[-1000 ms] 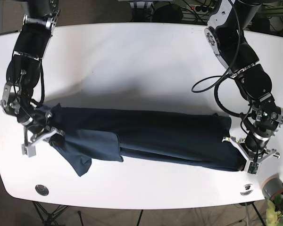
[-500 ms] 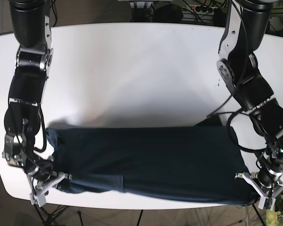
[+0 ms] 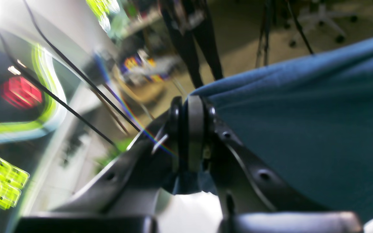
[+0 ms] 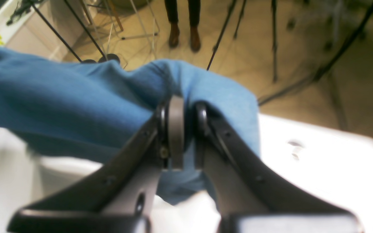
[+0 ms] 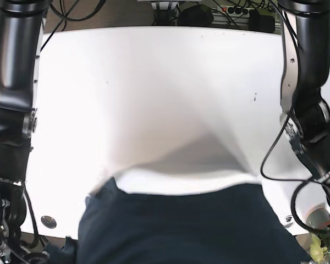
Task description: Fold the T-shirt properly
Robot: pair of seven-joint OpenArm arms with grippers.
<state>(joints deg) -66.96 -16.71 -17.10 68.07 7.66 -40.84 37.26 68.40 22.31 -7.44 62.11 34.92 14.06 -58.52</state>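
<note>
Spanning between the two arms, T-shirt (image 5: 181, 225) hangs pinched by left gripper (image 3: 191, 136) and right gripper (image 4: 181, 132), each clamped on one end

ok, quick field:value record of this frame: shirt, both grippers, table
shirt: dark blue, lifted toward the base camera, fills the lower part of that view
left gripper: shut on shirt edge, cloth pinched between the pads
right gripper: shut on shirt, a bunched fold wraps over the fingertips
table: white, bare in the upper part of the base view, shadow under the raised cloth
fold state: not folded yet, shirt held up by both arms
</note>
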